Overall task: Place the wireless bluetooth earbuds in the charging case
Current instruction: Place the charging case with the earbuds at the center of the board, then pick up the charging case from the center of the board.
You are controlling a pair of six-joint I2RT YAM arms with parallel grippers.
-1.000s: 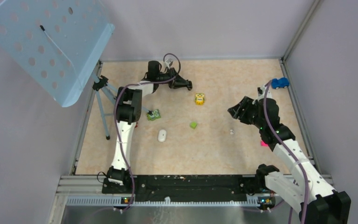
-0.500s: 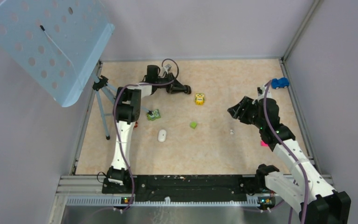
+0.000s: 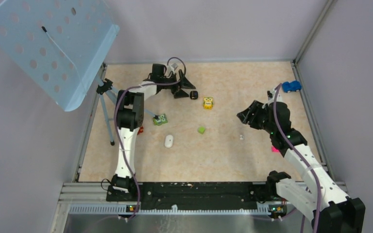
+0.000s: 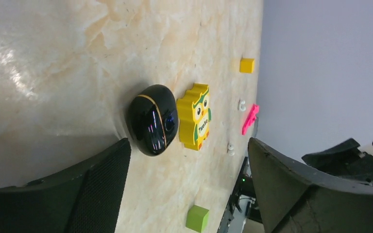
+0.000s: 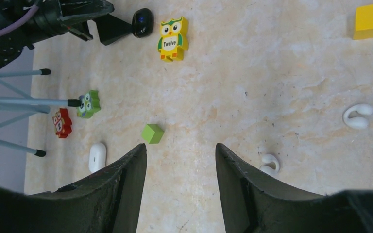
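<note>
The charging case (image 4: 153,119) is a glossy black oval pod with a thin gold seam. It lies shut on the table at the far middle (image 3: 193,95), near the yellow owl brick (image 4: 196,116). My left gripper (image 4: 188,143) is open right behind the case (image 5: 143,22), which lies free just past one fingertip. My right gripper (image 5: 180,148) hovers open and empty over the right side of the table (image 3: 245,115). No black earbuds show in any view.
A white oval pod (image 3: 169,141) and a green cube (image 3: 201,130) lie mid-table. Two small white C-shaped pieces (image 5: 357,116) (image 5: 270,164) lie near my right gripper. Green owl (image 3: 161,119), tripod (image 3: 108,111), blue car (image 3: 291,86), pink piece (image 3: 275,149), yellow block (image 5: 371,19).
My left gripper has opened and let go of the black case, which now rests on the table beside the yellow owl. The right arm has not moved.
</note>
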